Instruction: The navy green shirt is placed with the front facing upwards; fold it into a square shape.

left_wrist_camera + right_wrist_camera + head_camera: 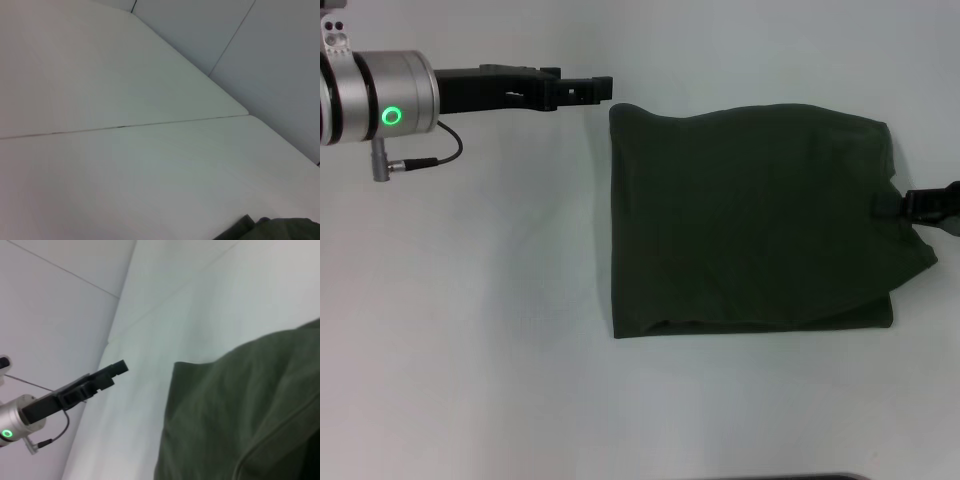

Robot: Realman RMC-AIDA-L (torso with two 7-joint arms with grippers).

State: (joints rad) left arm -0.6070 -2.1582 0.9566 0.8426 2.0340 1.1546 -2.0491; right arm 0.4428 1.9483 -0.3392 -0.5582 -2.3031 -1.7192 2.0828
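**Folded green shirt on a pale table, an arm at either side**

The table [470, 330] is a flat, pale white surface with a thin seam running across it, plain to see in the left wrist view; beyond its far edge stands a wall [280, 65] of light grey panels with dark joints between them.

The navy green shirt [750, 220] lies folded into a rough square of plain dark cloth, sitting toward three o'clock of the table's middle in the head view; its far edge is a little wavy, its near edge shows a layered fold, and no lettering faces up.

The left gripper [598, 89] hangs at about eleven o'clock of the shirt, just beside its far-left corner and apart from the cloth; its fingers are wide open with nothing between them; behind it a silver wrist carries a green ring light [391, 116] and a thin black cable [430, 158].

The right gripper [918, 203] comes in at three o'clock, its black tip over the shirt's right edge; whether its fingers are pinching the cloth, I cannot tell.
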